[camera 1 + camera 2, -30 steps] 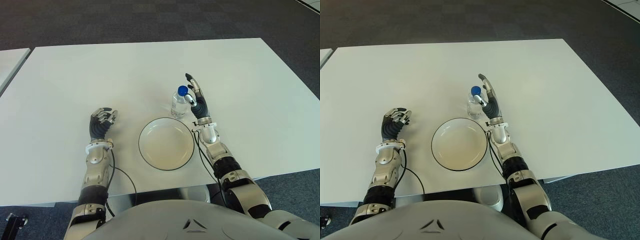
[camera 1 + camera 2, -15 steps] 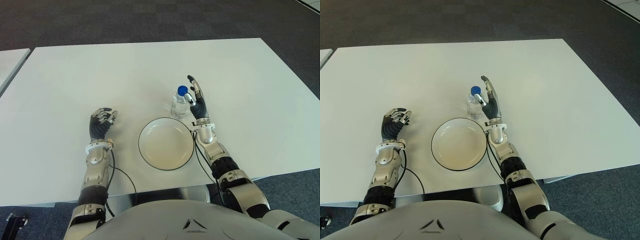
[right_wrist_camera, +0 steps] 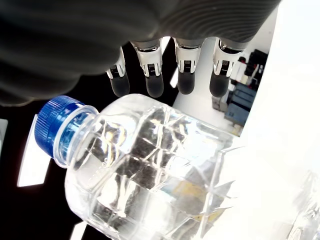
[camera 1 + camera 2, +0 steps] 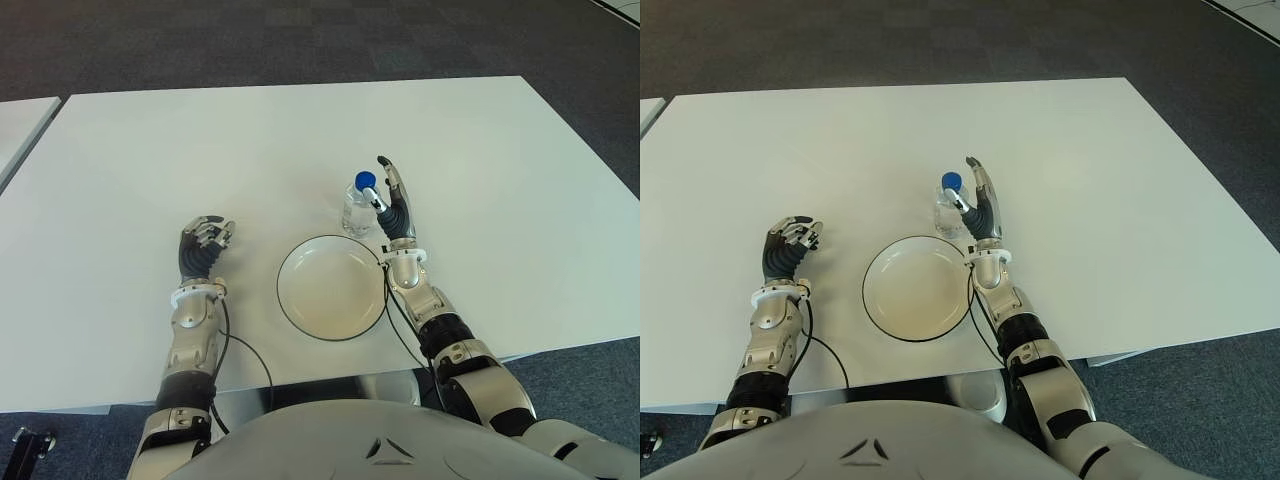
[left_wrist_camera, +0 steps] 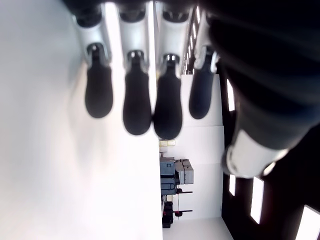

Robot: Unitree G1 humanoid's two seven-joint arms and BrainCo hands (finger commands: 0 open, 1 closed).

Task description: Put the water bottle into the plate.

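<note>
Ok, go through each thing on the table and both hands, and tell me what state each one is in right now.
water bottle: upright on the table, blue cap on, just beyond the plate, not in it.
plate: holds nothing, flat on the table.
right hand: open beside the bottle on its right, fingers extended, not closed around it.
left hand: fingers curled, holding nothing, left of the plate.

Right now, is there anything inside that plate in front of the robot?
Nothing: the plate shows only its bare pale inside. The water bottle stands upright on the table beyond its rim, with the right hand open beside it.
</note>
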